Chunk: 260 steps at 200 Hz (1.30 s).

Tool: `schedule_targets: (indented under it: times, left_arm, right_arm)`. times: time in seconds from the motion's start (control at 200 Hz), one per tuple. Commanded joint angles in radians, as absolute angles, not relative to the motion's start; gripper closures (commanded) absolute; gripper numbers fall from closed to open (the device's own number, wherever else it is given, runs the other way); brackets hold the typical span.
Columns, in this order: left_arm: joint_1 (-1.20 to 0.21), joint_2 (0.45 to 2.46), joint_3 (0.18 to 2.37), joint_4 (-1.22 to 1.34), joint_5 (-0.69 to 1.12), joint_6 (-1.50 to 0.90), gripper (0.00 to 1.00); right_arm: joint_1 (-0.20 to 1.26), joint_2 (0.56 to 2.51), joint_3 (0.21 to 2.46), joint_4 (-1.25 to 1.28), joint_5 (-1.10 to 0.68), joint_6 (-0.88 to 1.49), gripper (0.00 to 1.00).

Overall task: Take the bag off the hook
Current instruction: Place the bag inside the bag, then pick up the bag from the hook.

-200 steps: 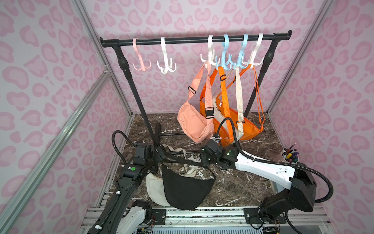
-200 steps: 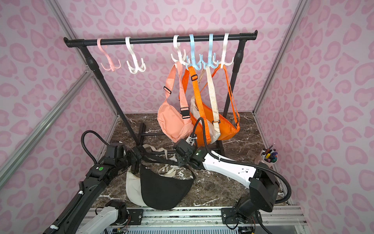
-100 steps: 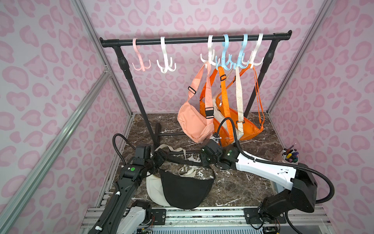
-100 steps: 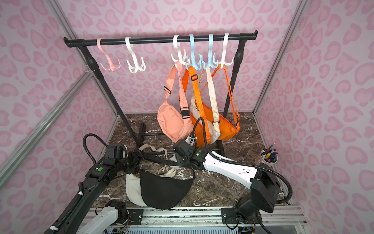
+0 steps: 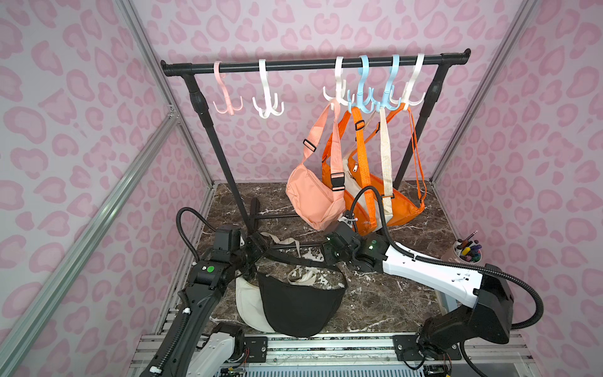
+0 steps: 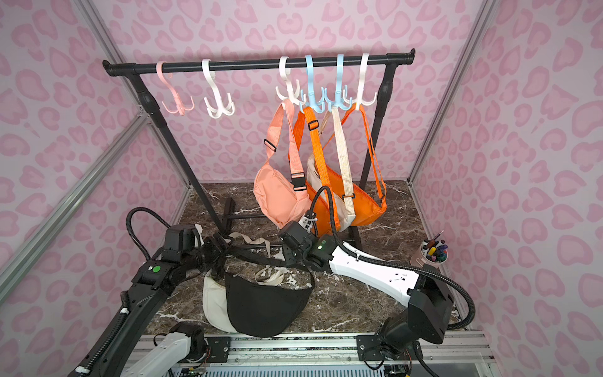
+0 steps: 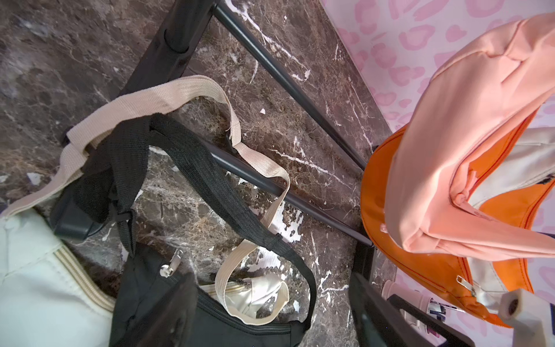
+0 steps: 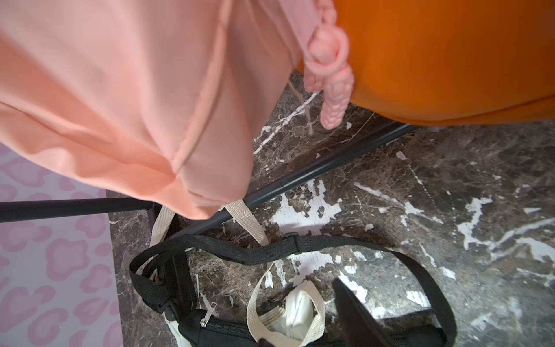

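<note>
Black nylon lies nearest: the black bag (image 5: 300,306) rests flat at the near edge of the table (image 5: 391,293), overlapping a cream bag (image 5: 246,303) and clear of every hook. I judge that this bag's removal is done. The two loose bags lie in one pile, probably because this is the drop spot closest to both arms. Just beyond, the black strap (image 5: 293,259) trails slack across the marble. One end is draped over the rack foot (image 7: 72,223), which is why it does not lie flat. The left gripper (image 5: 257,249) hovers low by that draped end with its jaws spread, and I can see nothing caught between them. The right gripper (image 5: 328,258) hangs near the strap's other end, under the hanging bags. Its jaws are partly apart and appear to pinch nothing. Farther back the peach bag (image 5: 313,202) hangs close above the table, touching the orange bags (image 5: 404,209), with a pale bag partly hidden between those. All of them crowd the right end of the rail (image 5: 300,63). At its left end the pink hook (image 5: 225,98) and white hook (image 5: 267,101) hang bare. A pen cup (image 5: 466,254) stands at the table's right edge, out of the way.
</note>
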<state>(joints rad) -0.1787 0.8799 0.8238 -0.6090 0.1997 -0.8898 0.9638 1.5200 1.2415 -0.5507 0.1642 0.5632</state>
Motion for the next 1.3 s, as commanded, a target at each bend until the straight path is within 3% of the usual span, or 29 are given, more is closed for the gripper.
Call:
schedule_targets:
  times: [0.0,0.345,0.61,1.0,1.295]
  left_arm:
    - [-0.178,0.88,0.851,-0.6,0.183,-0.837,0.18]
    - [-0.18,0.918,0.945,-0.514,0.22,-0.685,0.17]
    - [-0.238,1.015,1.061,-0.464,0.198,-0.598,0.17]
    - [-0.32,1.13,1.214,-0.364,0.183,-0.499,0.23]
    - [-0.361,1.229,1.32,-0.295,0.177,-0.372,0.23]
  right_arm:
    - [0.967,1.51,1.25,-0.561,0.193,0.544,0.49]
    - [0.977,1.44,1.26,-0.522,0.211,0.505,0.54]
    - [0.995,1.318,1.243,-0.441,0.327,0.46,0.58]
    - [0.903,1.187,1.271,-0.454,0.35,0.395,0.67]
    - [0.862,1.181,1.337,-0.455,0.342,0.338,0.67]
